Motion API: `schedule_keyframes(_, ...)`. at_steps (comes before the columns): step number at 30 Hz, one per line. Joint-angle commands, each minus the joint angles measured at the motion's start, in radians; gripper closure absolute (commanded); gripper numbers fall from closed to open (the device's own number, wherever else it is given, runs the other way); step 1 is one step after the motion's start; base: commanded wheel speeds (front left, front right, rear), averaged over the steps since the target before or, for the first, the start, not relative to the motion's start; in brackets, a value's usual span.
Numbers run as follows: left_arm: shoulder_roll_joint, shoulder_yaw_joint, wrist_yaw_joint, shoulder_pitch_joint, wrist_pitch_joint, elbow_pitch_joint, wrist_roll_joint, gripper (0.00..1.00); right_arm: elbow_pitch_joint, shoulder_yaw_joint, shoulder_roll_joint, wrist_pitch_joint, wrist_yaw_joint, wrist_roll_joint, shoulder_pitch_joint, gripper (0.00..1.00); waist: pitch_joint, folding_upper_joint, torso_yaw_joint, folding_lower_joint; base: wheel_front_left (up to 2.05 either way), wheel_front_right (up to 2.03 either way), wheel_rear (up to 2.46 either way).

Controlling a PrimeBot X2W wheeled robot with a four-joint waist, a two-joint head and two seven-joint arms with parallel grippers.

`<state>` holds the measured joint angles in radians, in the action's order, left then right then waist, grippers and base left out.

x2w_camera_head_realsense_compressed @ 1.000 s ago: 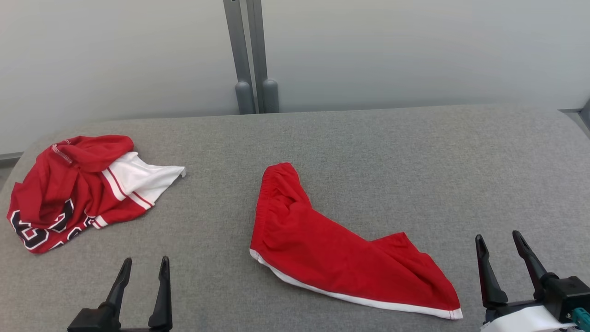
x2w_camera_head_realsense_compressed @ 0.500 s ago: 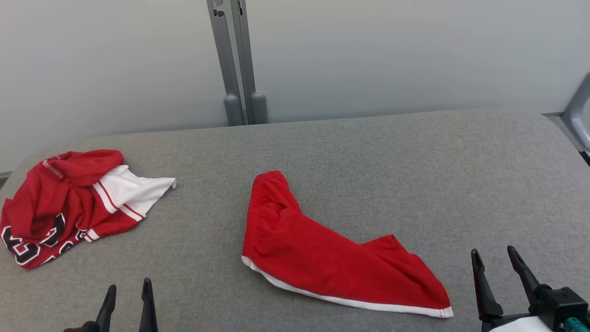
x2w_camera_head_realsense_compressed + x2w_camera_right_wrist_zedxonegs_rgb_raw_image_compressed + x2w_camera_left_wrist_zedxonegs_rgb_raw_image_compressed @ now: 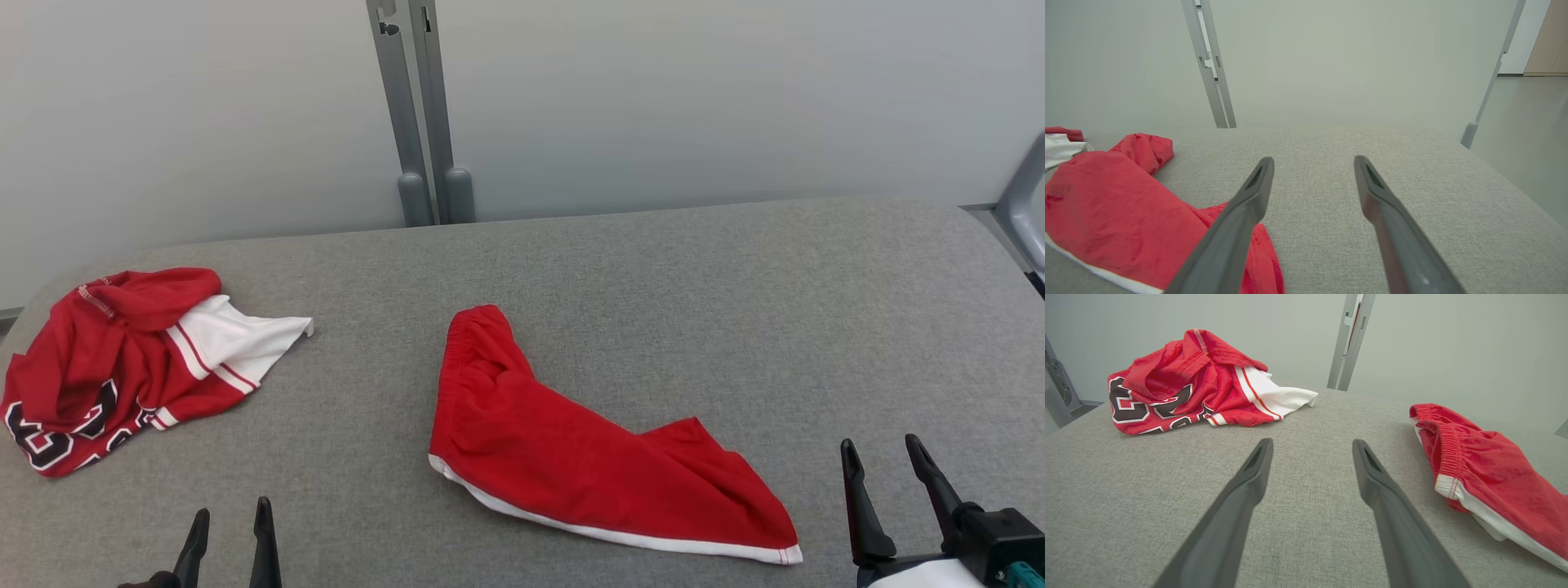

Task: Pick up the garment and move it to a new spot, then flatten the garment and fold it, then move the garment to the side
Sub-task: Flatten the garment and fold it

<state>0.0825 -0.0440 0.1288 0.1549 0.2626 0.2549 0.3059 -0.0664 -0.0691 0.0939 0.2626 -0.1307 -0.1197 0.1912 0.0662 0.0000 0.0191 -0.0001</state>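
The left gripper (image 3: 232, 513) sits at the bench's near edge, toward the left corner, with its two dark fingers (image 3: 1241, 506) spread apart and nothing between them but grey cloth surface. The right gripper (image 3: 880, 445) is by the near right corner, and its fingers (image 3: 1396, 228) are likewise parted and holding nothing. Between the two grippers lie the red shorts (image 3: 571, 465), around the middle of the bench (image 3: 735, 310) and nearer its front edge than its back. They are rumpled, not flat. The gathered waistband points toward the far edge, and the white-trimmed hem runs slantwise down toward the near right, its tip ending near the right gripper but apart from it. In the left wrist view the waistband end lies off to the right of the fingers, clear of them. Farther out, by the left edge toward the far left corner, a red and white jersey (image 3: 106, 351) with dark lettering sits in a heap, well apart from the shorts. Behind the far edge, two grey upright posts (image 3: 420, 122) stand against a pale wall (image 3: 735, 98).
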Motion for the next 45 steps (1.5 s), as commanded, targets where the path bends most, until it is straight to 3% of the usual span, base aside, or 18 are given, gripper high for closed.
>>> schedule_keyframes(1, 0.009, 0.000, 0.003, -0.002, 0.003, -0.001, 0.003, 0.00, 0.002, 0.000, 0.003, 0.003, 0.000, -0.002, -0.005, 0.00, -0.001, 0.0000, -0.001, 0.0001, 0.00, 0.00, 0.00)
schedule_keyframes(22, 0.050, 0.084, 0.003, -0.018, 0.003, -0.009, 0.049, 0.00, -0.013, 0.002, 0.007, 0.003, 0.000, -0.004, -0.024, 0.00, -0.011, 0.0000, -0.012, 0.0001, 0.00, 0.00, 0.00)
schedule_keyframes(25, 0.069, 0.136, 0.003, -0.024, 0.003, 0.009, 0.055, 0.00, -0.019, 0.009, -0.002, 0.003, 0.000, -0.040, -0.034, 0.00, -0.017, 0.0000, -0.013, 0.0001, 0.00, 0.00, 0.00)
schedule_keyframes(28, 0.109, 0.260, 0.003, -0.048, -0.019, 0.081, 0.067, 0.00, -0.129, 0.095, 0.029, -0.008, 0.000, -0.040, -0.038, 0.00, -0.026, 0.0000, -0.011, 0.0001, 0.00, 0.00, 0.00)
schedule_keyframes(34, 0.155, 0.404, 0.001, -0.152, -0.052, 0.158, 0.124, 0.00, -0.287, 0.227, 0.094, -0.137, 0.000, -0.092, -0.097, 0.00, -0.062, 0.0000, 0.010, 0.0001, 0.00, 0.00, 0.00)
schedule_keyframes(40, 0.184, 0.496, 0.002, -0.242, -0.064, 0.198, 0.178, 0.00, -0.338, 0.276, 0.128, -0.211, 0.000, -0.115, -0.119, 0.00, -0.092, 0.0000, 0.013, 0.0001, 0.00, 0.00, 0.00)
schedule_keyframes(45, 0.216, 0.561, 0.002, -0.300, -0.058, 0.223, 0.215, 0.00, -0.354, 0.306, 0.126, -0.208, 0.000, -0.125, -0.148, 0.00, -0.112, 0.0000, -0.001, 0.0001, 0.00, 0.00, 0.00)
